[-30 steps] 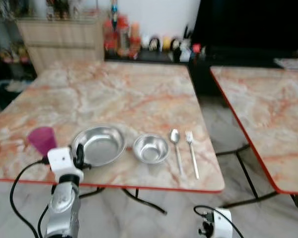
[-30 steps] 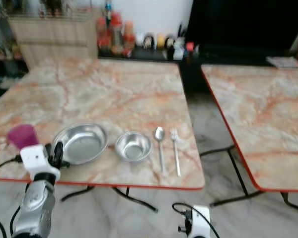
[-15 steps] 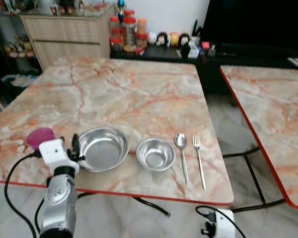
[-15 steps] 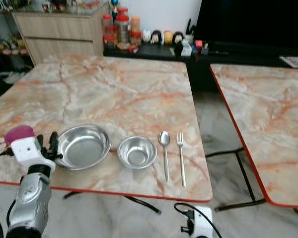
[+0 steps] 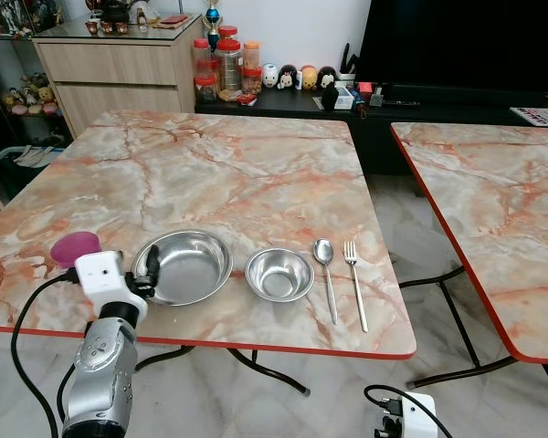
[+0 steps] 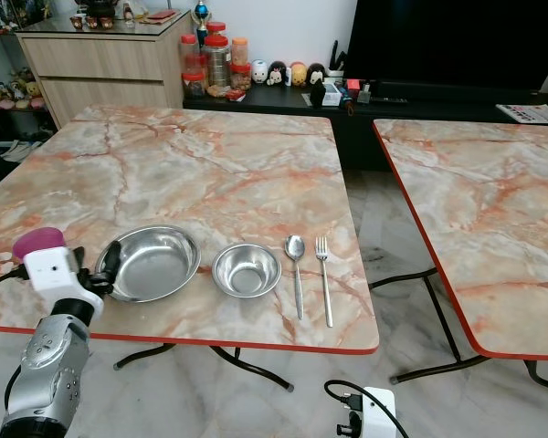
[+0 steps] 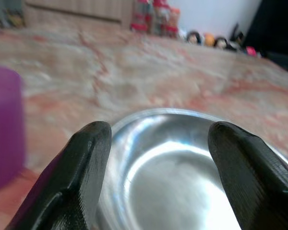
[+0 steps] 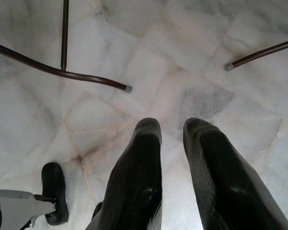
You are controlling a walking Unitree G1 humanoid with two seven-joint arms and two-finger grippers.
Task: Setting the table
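I am looking down at a marble-patterned table with a red edge. Sitting along its near side, from my left: a purple cup, a large steel bowl, a smaller steel bowl, then a spoon and fork (lying side by side).

— What sort of room was I standing in?

— A bright one. A marble-patterned table with a red edge and black metal legs stood before me, a second table like it just to my right, a gap between them.

— And under me?

— A pale marbled tile floor.

— Further back?

— A wooden sideboard against a white wall, and a low black cabinet carrying jars and small figurines.
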